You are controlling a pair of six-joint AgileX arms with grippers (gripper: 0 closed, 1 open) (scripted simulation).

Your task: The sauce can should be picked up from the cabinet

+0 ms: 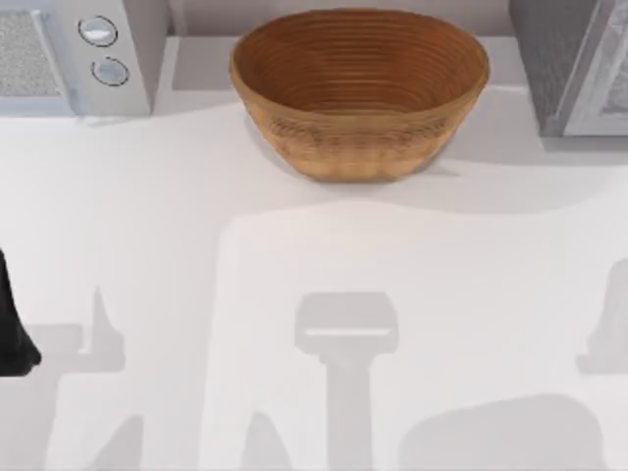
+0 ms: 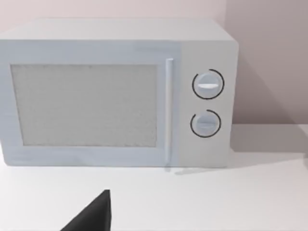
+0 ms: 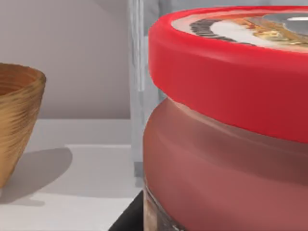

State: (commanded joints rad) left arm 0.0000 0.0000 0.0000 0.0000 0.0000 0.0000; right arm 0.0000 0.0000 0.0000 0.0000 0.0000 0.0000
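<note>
Where the top view looks down on the white table [image 1: 147,226], a woven brown basket [image 1: 359,88] stands at the far middle, upright, and its ribbed interior holds nothing. A grey microwave [image 1: 74,54] sits at the far left corner with two round dials facing forward, and the grey cabinet [image 1: 574,64] occupies the far right corner. The left arm [image 1: 12,324] appears as a dark shape at the left edge of the table, well apart from the basket. In the left wrist view the microwave [image 2: 115,94] stands squarely ahead with its door closed and its speckled window opaque, so its contents cannot be told; a dark fingertip [image 2: 94,216] of the left gripper juts in at the lower edge, and whether those fingers are open or closed cannot be told. In the right wrist view the sauce can [image 3: 226,144] sits very close to the camera, upright, with its red rim above a red body, beside a pale vertical edge of the cabinet [image 3: 137,86]; the basket [image 3: 17,120] stands farther off. The right gripper's fingers are clamped on the can.
</note>
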